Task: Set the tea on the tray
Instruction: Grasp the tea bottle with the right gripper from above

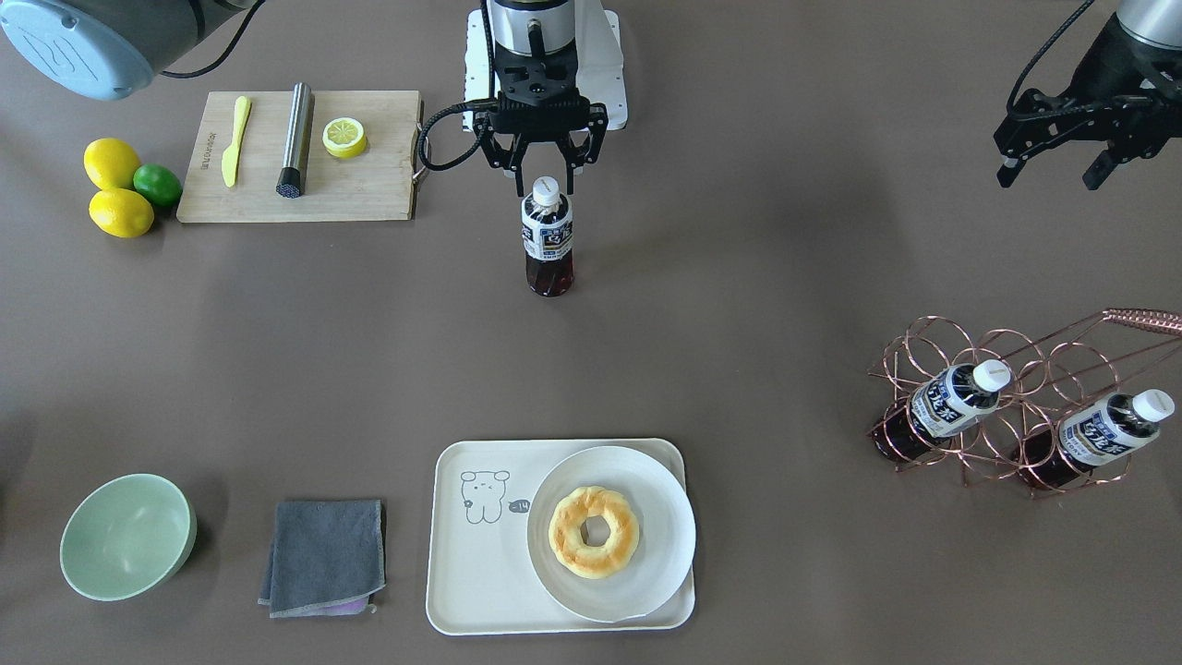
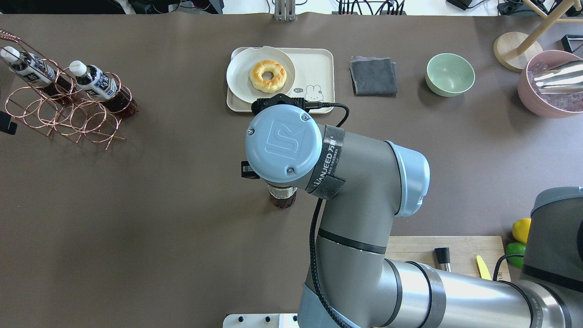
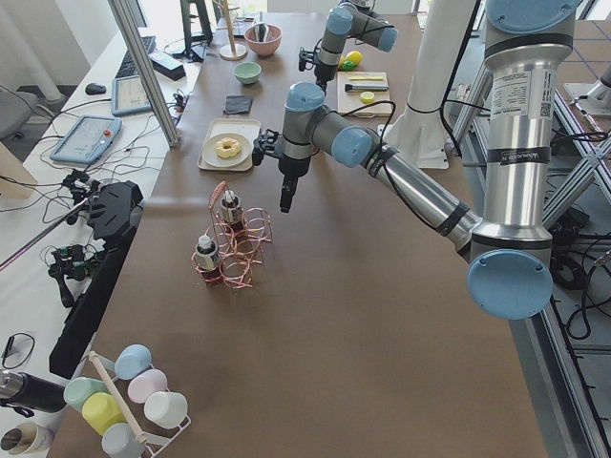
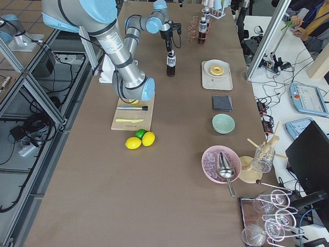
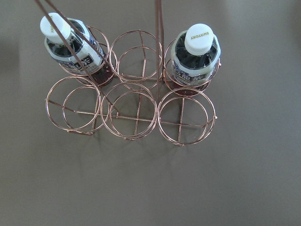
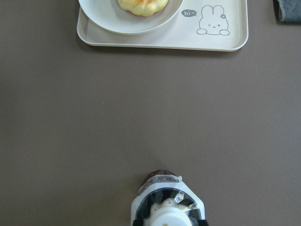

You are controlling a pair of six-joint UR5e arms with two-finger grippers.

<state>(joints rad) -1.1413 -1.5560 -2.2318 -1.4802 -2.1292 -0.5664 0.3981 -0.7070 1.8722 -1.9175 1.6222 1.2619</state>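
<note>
While the tea [image 1: 548,238] stands upright on the bench [image 1: 739,277], about in the middle and well apart from the tray [image 1: 462,591], the task looks to me to be only in its early part. The right pincer [image 1: 545,171] is down around the white cap with its fingers apart, one at each side. In the front view they do not touch the bottle, so I judge that nothing is gripped yet. In the right wrist view the cap shows at the bottom edge and the tray lies straight ahead, with bare bench between them. The left pincer [image 1: 1053,174] is also apart and holds nothing; it is high above the rack [image 1: 997,425], where two more bottles of the same kind lean in the wire rings. On the tray a plate [image 1: 665,517] with a doughnut [image 1: 593,532] takes the half nearer the rack, and the half with the small drawn animal is free. What is left, as I see it, is most of the work: to finish closing around the cap, to lift, to carry the tea to the free half beside the plate, to set it down upright and to let go.
</note>
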